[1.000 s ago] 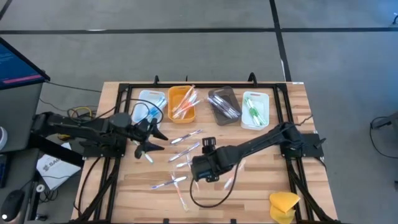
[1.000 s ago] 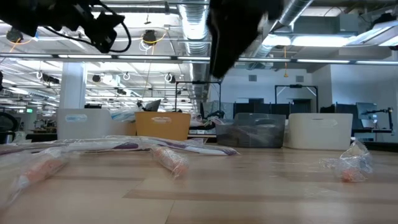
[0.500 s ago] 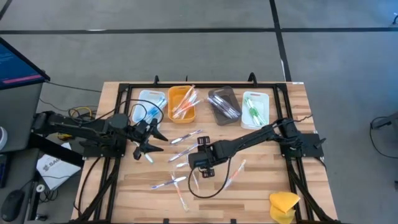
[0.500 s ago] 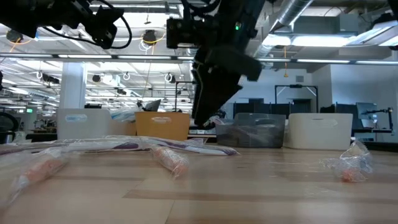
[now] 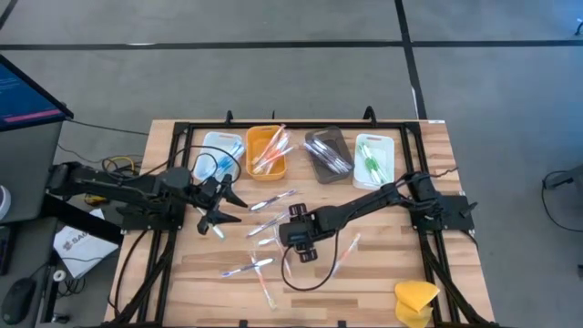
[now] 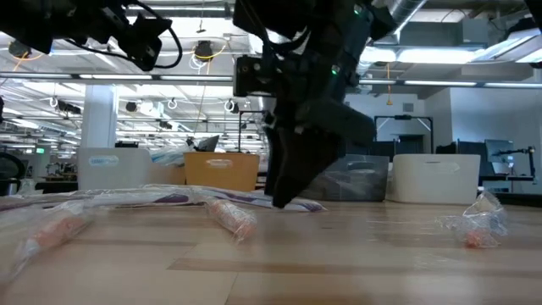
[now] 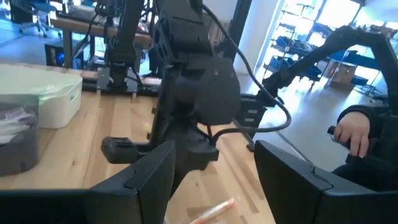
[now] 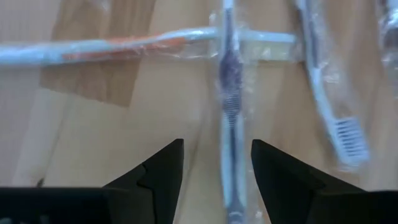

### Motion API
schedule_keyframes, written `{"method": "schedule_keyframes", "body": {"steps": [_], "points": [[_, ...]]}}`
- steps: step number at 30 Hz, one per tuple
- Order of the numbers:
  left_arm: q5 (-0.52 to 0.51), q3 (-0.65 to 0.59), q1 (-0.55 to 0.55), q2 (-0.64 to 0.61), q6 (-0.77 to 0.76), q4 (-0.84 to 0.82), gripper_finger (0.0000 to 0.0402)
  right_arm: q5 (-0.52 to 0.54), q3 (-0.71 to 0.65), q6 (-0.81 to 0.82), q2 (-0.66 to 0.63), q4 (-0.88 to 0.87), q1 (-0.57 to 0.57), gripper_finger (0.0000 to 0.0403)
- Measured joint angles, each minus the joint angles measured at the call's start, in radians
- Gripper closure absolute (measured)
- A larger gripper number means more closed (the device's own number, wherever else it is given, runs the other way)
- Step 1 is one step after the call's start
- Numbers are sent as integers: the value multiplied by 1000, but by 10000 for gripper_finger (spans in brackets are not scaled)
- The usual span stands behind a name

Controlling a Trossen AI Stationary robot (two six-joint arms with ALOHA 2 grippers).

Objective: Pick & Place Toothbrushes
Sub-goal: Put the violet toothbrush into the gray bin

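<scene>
Several wrapped toothbrushes lie flat on the wooden table, among them a blue one (image 5: 271,200), another (image 5: 246,267) and a pink one (image 5: 342,255). My right gripper (image 5: 284,239) is open and points steeply down just above the table's middle. Its fingers stand on either side of a purple-grey-handled toothbrush (image 8: 229,81) without touching it. In the low view the same gripper (image 6: 284,199) hangs close over the boards. My left gripper (image 5: 228,205) waits open and level at the table's left, with nothing between its fingers (image 7: 149,180).
Along the far edge stand a white tray (image 5: 217,155), an orange one (image 5: 266,152), a grey one (image 5: 328,155) and another white one (image 5: 373,160), each holding toothbrushes. A yellow sponge (image 5: 415,301) lies at the near right corner. A person's hand (image 7: 351,130) shows beyond the table.
My right gripper has come down from high above the table to just over the toothbrushes in the middle. On the way it has tipped to point more steeply down and shifted slightly toward the far edge. The toothbrushes lie as before.
</scene>
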Motion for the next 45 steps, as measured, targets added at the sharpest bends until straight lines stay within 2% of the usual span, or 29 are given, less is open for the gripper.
{"method": "schedule_keyframes", "body": {"steps": [5, 12, 17, 24, 29, 36, 41, 45], "points": [[0, 0, 0, 14, 21, -1, 186, -11, -81, 4, -5, 111, -11, 220], [0, 0, 0, 36, 21, 10, 186, -51, -126, 12, -8, 151, -33, 237], [0, 0, 0, 37, 21, 11, 187, -64, -127, 21, -5, 150, -48, 283], [0, 0, 0, 37, 45, 11, 186, -65, -127, 64, -4, 130, -57, 386], [0, 0, 0, 37, 50, 11, 187, -60, -127, 85, -4, 108, -56, 385], [0, 0, 0, 37, 50, 11, 186, -61, -44, 133, -19, -119, -23, 392], [0, -4, 0, 38, 53, 11, 187, -66, 106, 202, -17, -385, 36, 393], [-5, -22, 1, 38, 80, 8, 186, -8, 209, 261, -17, -563, 87, 393]]}}
